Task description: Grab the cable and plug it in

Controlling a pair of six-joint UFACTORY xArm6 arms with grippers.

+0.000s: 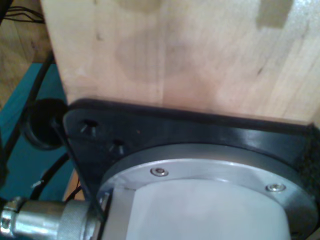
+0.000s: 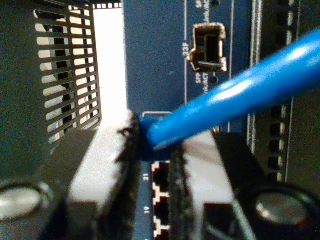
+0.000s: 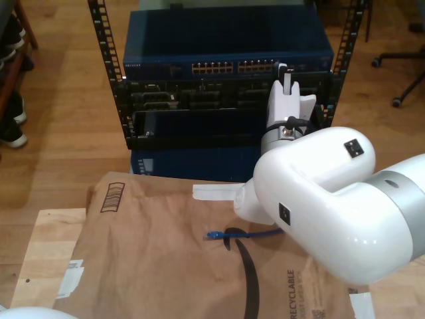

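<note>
Progress is looking far along: the blue switch (image 3: 229,50) in the rack (image 3: 99,60) is facing my second gripper (image 2: 155,150), whose pads (image 2: 107,155) are clamping the cable (image 2: 235,95) right at the panel, above the ports numbered 21 and 19. Seating the plug is what is remaining, I judge. The cable's free end (image 3: 214,234) is lying on the brown paper (image 3: 146,259). The pads are hiding the gripped plug; my first gripper is wide open.
</note>
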